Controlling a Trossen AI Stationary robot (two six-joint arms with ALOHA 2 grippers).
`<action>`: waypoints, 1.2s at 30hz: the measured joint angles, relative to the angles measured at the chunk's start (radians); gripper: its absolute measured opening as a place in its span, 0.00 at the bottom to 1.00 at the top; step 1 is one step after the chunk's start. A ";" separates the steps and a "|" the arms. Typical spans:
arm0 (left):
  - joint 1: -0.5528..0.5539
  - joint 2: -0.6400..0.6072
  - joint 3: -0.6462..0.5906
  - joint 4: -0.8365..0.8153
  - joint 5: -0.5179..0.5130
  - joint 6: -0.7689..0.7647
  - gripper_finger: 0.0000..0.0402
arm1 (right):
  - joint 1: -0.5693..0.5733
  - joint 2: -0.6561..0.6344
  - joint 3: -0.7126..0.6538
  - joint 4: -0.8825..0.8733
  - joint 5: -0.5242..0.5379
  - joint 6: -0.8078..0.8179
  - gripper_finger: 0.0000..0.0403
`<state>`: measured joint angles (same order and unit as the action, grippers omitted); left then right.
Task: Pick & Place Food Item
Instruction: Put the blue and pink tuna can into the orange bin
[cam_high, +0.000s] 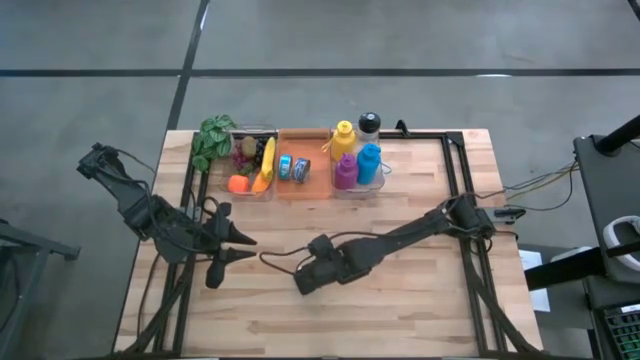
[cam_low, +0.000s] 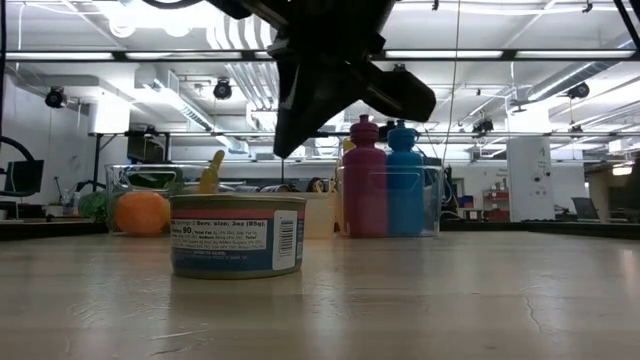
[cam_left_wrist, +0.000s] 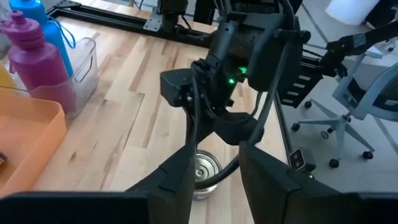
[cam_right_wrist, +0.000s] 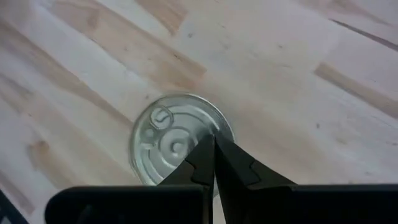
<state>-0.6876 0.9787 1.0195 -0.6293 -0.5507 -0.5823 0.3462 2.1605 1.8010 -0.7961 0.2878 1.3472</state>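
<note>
Can sits on the table mid-front, right gripper poised above it with fingers pressed together.

Left gripper waits partly spread, holding nothing, near the can. Right gripper hangs over the lid, closed; pressing down like this could skid or tip the can. Behind, orange tray and bottle bin stand side by side.

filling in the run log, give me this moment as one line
right tool: shut, above the can, not gripping | left tool: part open, empty, waiting at table's left | can: upright on table
</note>
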 joint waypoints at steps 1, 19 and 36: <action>0.000 0.000 -0.003 0.002 0.000 0.000 0.32 | -0.002 0.000 -0.002 0.005 0.000 0.000 0.02; 0.000 0.000 -0.011 0.003 0.000 0.000 0.32 | -0.008 0.000 -0.048 0.024 -0.012 0.008 0.02; 0.001 0.000 -0.011 0.003 0.000 0.000 0.32 | -0.008 0.001 -0.091 0.043 -0.019 0.012 0.02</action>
<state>-0.6865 0.9791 1.0084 -0.6262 -0.5507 -0.5819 0.3378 2.1612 1.7104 -0.7527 0.2691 1.3590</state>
